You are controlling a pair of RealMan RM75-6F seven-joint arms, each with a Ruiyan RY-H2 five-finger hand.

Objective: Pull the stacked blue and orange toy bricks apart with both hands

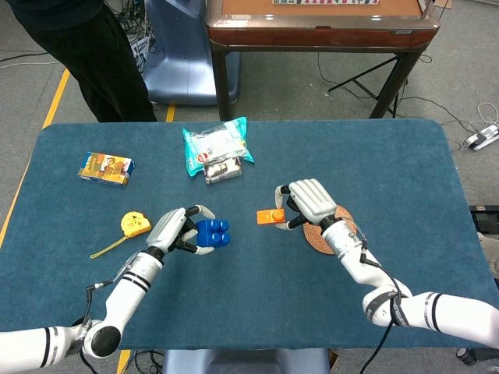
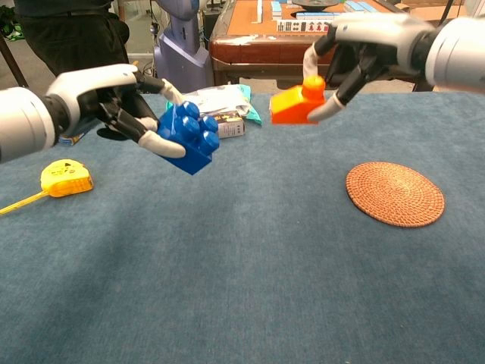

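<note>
Blue brick point(image 1: 211, 233) sits in the left hand point(image 1: 173, 229) and orange brick point(image 1: 271, 216) in the right hand point(image 1: 308, 202), clear of each other above the middle of the worktop point(image 1: 405, 156). With separation apparently done, keep both grips firm, level the studs, and lower each brick clear of the woven coaster point(image 2: 395, 193).

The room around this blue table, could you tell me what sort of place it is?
Probably a robotics lab or demo room: loose cables on the grey floor, yellow floor tape, and a mahjong table with tiles behind the work table.
</note>
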